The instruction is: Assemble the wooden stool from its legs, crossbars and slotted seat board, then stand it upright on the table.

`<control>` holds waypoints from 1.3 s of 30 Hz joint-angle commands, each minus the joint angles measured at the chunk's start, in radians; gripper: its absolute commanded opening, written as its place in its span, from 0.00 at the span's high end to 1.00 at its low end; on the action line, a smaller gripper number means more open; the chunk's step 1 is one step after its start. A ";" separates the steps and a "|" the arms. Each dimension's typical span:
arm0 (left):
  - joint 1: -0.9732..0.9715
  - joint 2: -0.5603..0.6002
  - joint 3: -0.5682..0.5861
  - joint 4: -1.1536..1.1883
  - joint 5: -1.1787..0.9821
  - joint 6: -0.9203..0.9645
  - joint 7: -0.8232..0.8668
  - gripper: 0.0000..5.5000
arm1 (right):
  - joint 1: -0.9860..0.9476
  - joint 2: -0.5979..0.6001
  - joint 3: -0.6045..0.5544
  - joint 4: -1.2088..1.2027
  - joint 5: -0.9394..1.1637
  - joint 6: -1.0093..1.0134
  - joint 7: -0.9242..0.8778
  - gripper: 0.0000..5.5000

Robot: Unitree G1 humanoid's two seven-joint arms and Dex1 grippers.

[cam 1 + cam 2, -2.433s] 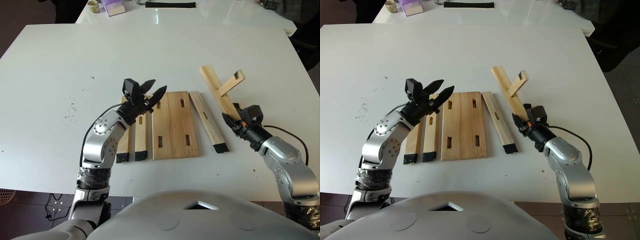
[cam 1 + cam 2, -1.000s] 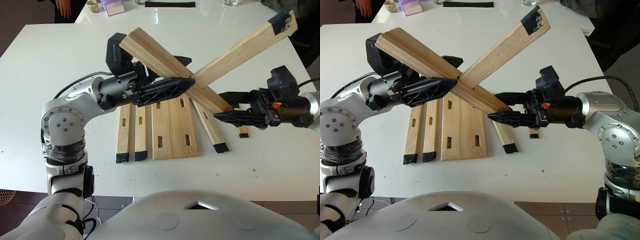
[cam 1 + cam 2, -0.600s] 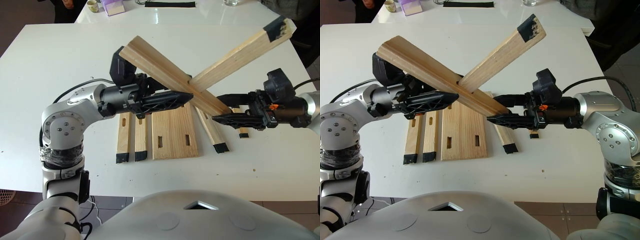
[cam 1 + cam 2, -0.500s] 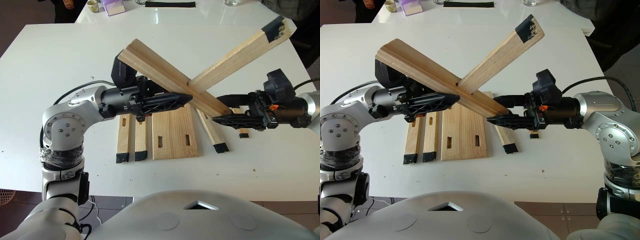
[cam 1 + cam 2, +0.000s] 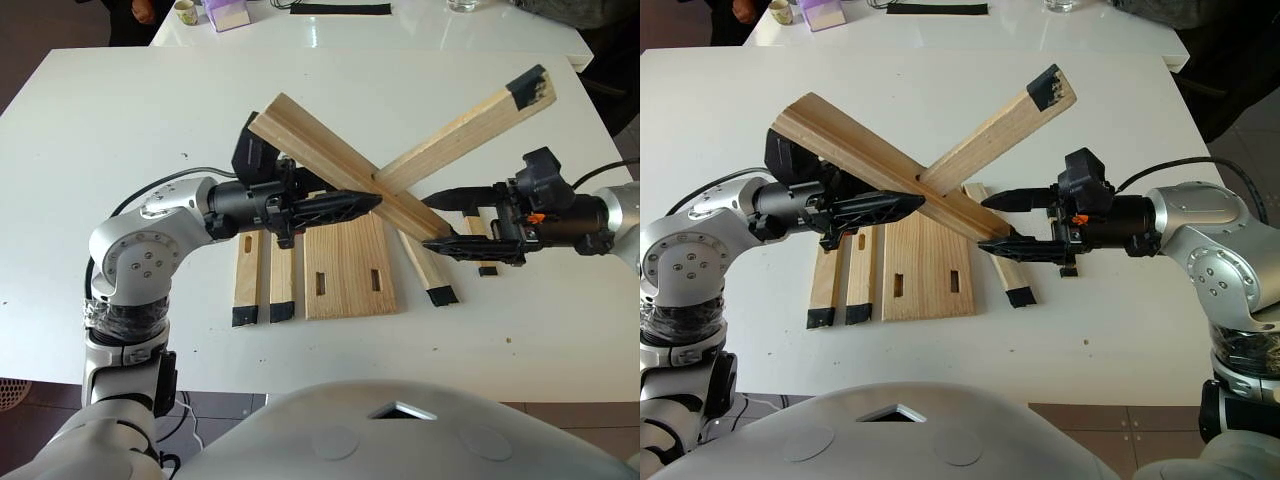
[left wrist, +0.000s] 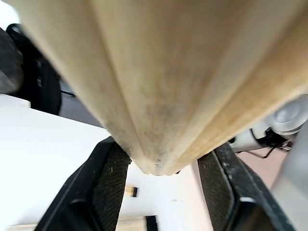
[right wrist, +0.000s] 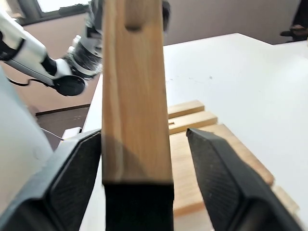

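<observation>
A wooden leg (image 5: pixel 320 150) with a black-tipped crossbar (image 5: pixel 470 125) stuck through its slot hangs tilted above the table. My left gripper (image 5: pixel 365 203) is shut on the leg near its middle, and the wood sits between its fingers (image 6: pixel 108 185). My right gripper (image 5: pixel 430 221) stands open around the leg's lower, black-tipped end (image 7: pixel 137 202), with a gap to one finger (image 7: pixel 216 183). The slotted seat board (image 5: pixel 348 255) lies flat below. Two legs (image 5: pixel 265 285) lie to its left and one leg (image 5: pixel 425 265) to its right.
A short black-tipped piece (image 5: pixel 1068 268) lies on the white table (image 5: pixel 120 150) under the right gripper. A second table behind holds a cup (image 5: pixel 186 12), a box (image 5: pixel 228 12) and a black strip (image 5: pixel 340 9).
The leg with its crossbar went from being held by the right gripper alone to being held above the board, with the left gripper now on it. It has since sunk lower, and the right gripper's fingers have spread.
</observation>
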 commanded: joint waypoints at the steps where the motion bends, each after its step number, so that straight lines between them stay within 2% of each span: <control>1: -0.008 0.119 0.052 0.000 0.072 -0.050 -0.110 0.62 | 0.071 -0.018 -0.011 0.063 -0.107 -0.078 -0.012 0.43; 6: 0.133 0.303 0.122 -0.040 0.174 -0.101 -0.260 0.62 | 0.199 -0.012 -0.094 0.033 -0.120 -0.110 -0.032 0.43; 9: 0.209 0.367 0.134 -0.041 0.222 -0.132 -0.330 0.62 | 0.286 0.008 -0.155 -0.015 -0.109 -0.112 -0.063 0.43; 11: 0.245 0.389 0.148 -0.047 0.238 -0.147 -0.348 0.62 | 0.326 0.029 -0.155 -0.038 -0.121 -0.122 -0.087 0.43; 25: 0.419 0.382 0.068 -0.071 0.413 -0.311 -0.343 0.62 | 0.374 0.057 -0.108 -0.069 -0.188 -0.184 -0.135 0.43; 39: 0.396 0.421 0.179 -0.130 0.317 -0.270 -0.308 0.62 | 0.421 0.072 -0.108 -0.089 -0.205 -0.208 -0.151 0.43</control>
